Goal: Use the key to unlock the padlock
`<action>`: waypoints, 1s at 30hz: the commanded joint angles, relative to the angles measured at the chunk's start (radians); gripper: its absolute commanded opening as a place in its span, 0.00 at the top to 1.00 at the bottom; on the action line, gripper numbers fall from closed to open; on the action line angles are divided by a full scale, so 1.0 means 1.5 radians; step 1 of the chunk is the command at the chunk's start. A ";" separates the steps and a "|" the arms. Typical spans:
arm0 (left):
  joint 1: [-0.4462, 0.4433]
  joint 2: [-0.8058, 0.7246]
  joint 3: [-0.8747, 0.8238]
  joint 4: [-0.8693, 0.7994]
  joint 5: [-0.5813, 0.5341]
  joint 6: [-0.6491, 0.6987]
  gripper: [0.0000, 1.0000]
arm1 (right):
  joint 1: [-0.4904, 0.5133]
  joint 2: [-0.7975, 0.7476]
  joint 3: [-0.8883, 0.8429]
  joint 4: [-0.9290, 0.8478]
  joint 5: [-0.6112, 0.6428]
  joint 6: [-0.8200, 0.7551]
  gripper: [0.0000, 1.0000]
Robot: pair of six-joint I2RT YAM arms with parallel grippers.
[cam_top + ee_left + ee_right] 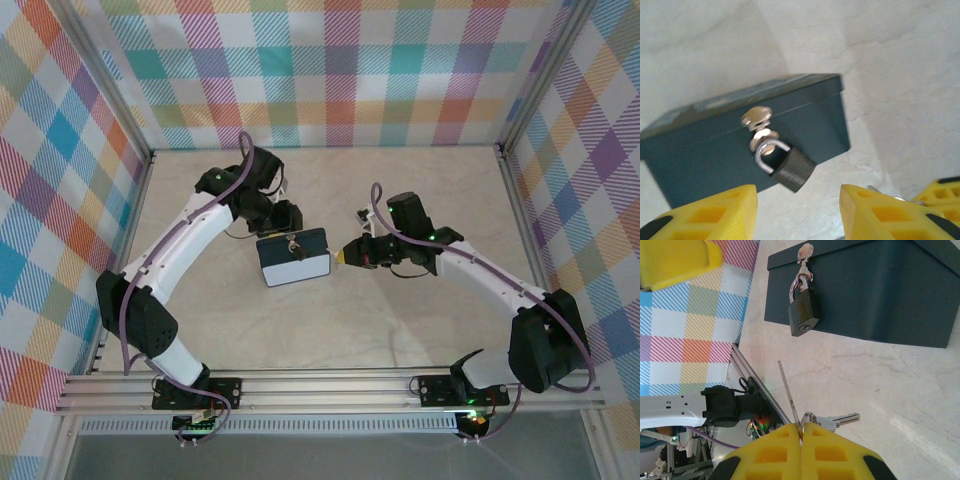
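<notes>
Steadying the padlock [790, 170] is, I judge, the step in hand, so that the key meets a lock that does not swing. The padlock hangs by its thin shackle from the hasp [757, 118] on the front wall of the dark tin box [705, 155], its body tilted against that wall, well above the worktop [900, 100]. The left end effector [798, 205] sits just short of it, released: its yellow fingers [710, 212] stand apart with nothing between them, and the lock's body lines up with the gap. The right end effector [801, 434] is clenched on the key [839, 418] bunch, pinching one key by its head. Another key sticks out sideways beside the fingertips, and the held key's thin blade points up toward the lock. This end effector hovers near the box's side, apart from the padlock.

To do this well, the left fingers should close on the flat sides of the lock's body, not on the shackle. They should leave its underside free, since the keyhole shows there in the right wrist view. A light, square grip would stop the small body twisting out. The blade looks crosswise to the keyway, so the right wrist likely needs turning before any approach. The main risk is nudging the box.
</notes>
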 commanded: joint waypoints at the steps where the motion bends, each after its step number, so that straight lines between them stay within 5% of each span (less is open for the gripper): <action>1: 0.004 -0.037 -0.014 0.083 0.110 0.112 0.54 | 0.005 0.008 0.003 0.017 -0.015 0.011 1.00; 4: 0.005 -0.034 -0.056 0.137 0.283 0.117 0.54 | 0.006 0.009 0.002 0.031 -0.029 0.014 1.00; 6: 0.005 -0.036 -0.074 0.149 0.331 0.122 0.55 | 0.006 0.009 0.003 0.033 -0.032 0.015 1.00; 21: 0.017 -0.058 -0.157 0.173 0.339 0.111 0.62 | 0.025 0.009 0.017 0.065 -0.045 0.020 1.00; 24: 0.019 -0.068 -0.143 0.144 0.269 0.117 0.57 | 0.026 0.016 0.023 0.054 -0.031 0.026 1.00; 30: 0.012 -0.096 -0.086 0.050 -0.020 0.223 0.50 | 0.025 0.022 0.013 0.026 0.000 0.028 1.00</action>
